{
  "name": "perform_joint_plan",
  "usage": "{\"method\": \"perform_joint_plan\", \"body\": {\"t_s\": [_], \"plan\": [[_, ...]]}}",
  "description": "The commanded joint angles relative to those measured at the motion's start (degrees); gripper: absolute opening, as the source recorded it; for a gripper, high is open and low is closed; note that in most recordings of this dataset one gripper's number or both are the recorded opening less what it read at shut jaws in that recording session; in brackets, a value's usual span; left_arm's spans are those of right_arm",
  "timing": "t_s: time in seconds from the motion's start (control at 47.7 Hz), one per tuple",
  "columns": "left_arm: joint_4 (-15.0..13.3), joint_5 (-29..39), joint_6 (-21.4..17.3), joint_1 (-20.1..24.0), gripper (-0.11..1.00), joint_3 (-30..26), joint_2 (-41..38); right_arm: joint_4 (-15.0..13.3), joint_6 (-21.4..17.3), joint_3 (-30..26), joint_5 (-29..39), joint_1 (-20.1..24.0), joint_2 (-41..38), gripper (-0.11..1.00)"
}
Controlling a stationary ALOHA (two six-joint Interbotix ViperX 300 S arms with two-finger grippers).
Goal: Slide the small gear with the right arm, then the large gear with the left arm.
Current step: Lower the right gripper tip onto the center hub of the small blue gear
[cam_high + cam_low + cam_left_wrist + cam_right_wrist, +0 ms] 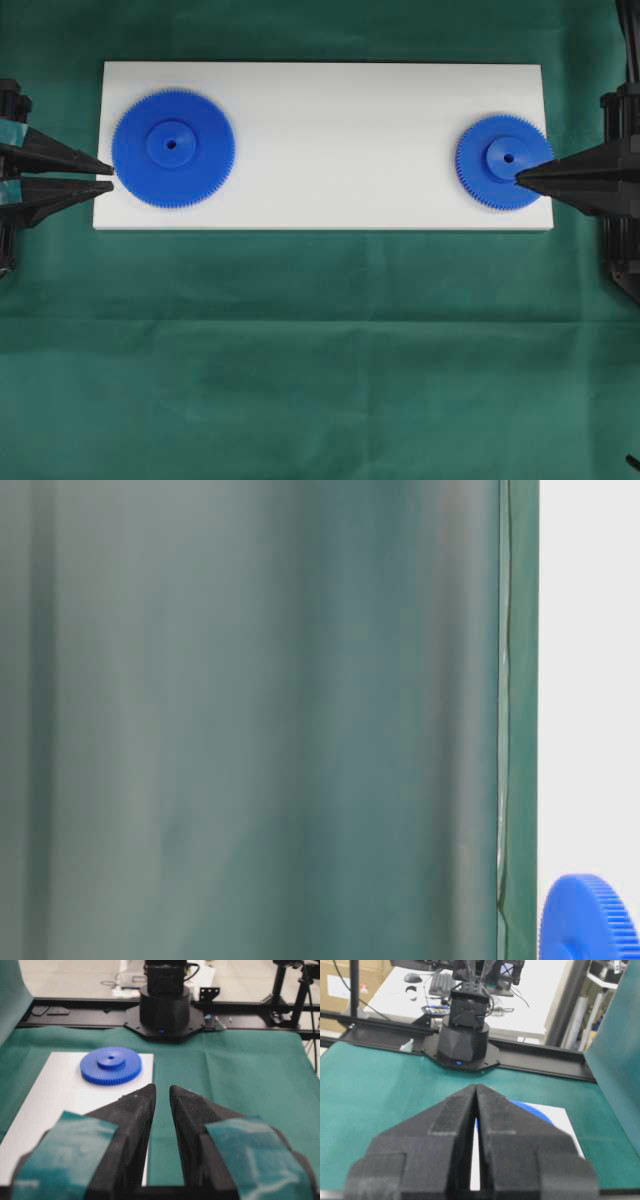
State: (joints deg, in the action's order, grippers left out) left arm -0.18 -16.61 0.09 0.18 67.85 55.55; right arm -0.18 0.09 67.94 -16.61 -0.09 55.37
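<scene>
The small gear [495,160] lies at the right end of the white board [330,150], the wider large gear [173,148] at the left end. My right gripper [518,178] is shut, and from overhead its tip overlaps the small gear's hub edge; its height I cannot tell. My left gripper [111,176], teal-taped, is open with nothing between its fingers, its tips well above the table, seen from overhead at the large gear's left rim. Ahead of the left gripper [162,1087] the small gear [111,1066] rests at the board's far end. A sliver of the large gear [535,1112] shows beside the shut right gripper [476,1085].
Green cloth [320,350] covers the table around the board. The right arm's base [165,1010] and the left arm's base [465,1042] stand on black rails beyond the board's ends. A blue gear rim [590,920] shows at table level; I cannot tell which gear.
</scene>
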Motion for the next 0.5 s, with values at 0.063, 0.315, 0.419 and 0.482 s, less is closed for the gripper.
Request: {"method": "perform_joint_plan", "body": {"t_s": [0.063, 0.315, 0.419, 0.482], "plan": [[-0.70, 0.26, 0.00, -0.62, 0.17, -1.67, -1.32, 0.35, -1.23, -0.44, -0.53, -0.26, -0.53, 0.50], [-0.79, 0.62, -0.35, -0.26, 0.00, -2.37, -2.29, 0.35, -3.52, -0.18, -0.53, -2.81, 0.09, 0.50], [-0.79, 0.70, -0.53, 1.32, 0.00, -2.29, -1.49, 0.35, -3.69, -0.09, -0.26, -6.86, 0.70, 0.50], [-0.79, 0.79, -0.44, 2.90, 0.00, -1.93, -0.70, 0.44, -3.78, -0.09, 0.35, -9.49, 0.88, 0.50]]}}
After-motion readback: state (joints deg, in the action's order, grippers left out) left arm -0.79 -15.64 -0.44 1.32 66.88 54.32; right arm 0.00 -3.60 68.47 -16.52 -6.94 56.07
